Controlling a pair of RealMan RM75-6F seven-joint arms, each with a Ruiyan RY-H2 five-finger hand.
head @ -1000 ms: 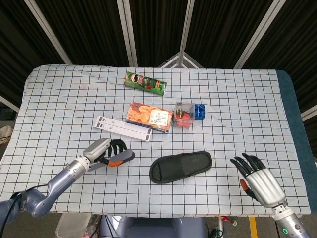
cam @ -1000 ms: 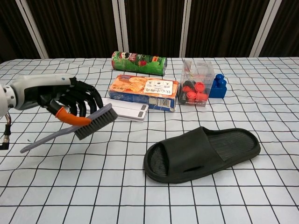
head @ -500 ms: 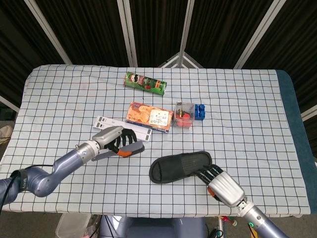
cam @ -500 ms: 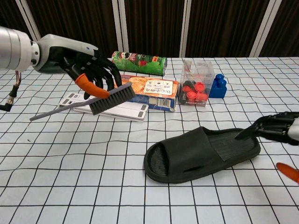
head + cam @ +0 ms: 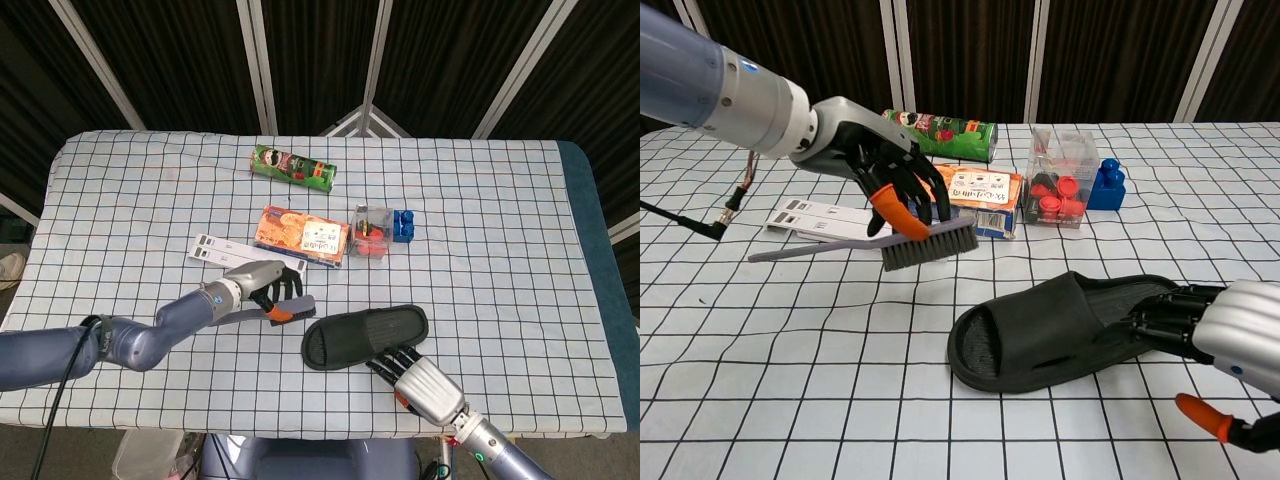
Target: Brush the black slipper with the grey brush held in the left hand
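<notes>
Black rubber slipper lies flat near the front middle of the tabletop, which is covered with a white cloth with a black grid; its open toe end points toward the robot's left side and its heel toward the right. The left hand holds the grey long-handled brush with its dark fingers wrapped over the brush's back, just behind the bristle head. The bristles point downward and the thin grey handle runs out to the left, above the cloth. The brush head hangs above the cloth just beside the slipper's toe end, apart from it in the chest view.

The right hand lies low at the slipper's heel side, its dark fingertips reaching to the heel edge; whether they press on it cannot be told. Its fingers are stretched forward and nothing is held in them.

Behind the left hand lies a flat white strip-shaped box, partly hidden by the hand. An orange printed carton rests just behind that, with a green cylindrical snack can lying on its side further back. A clear plastic box with red pieces inside stands right of the carton, with a blue toy block just beside it.
</notes>
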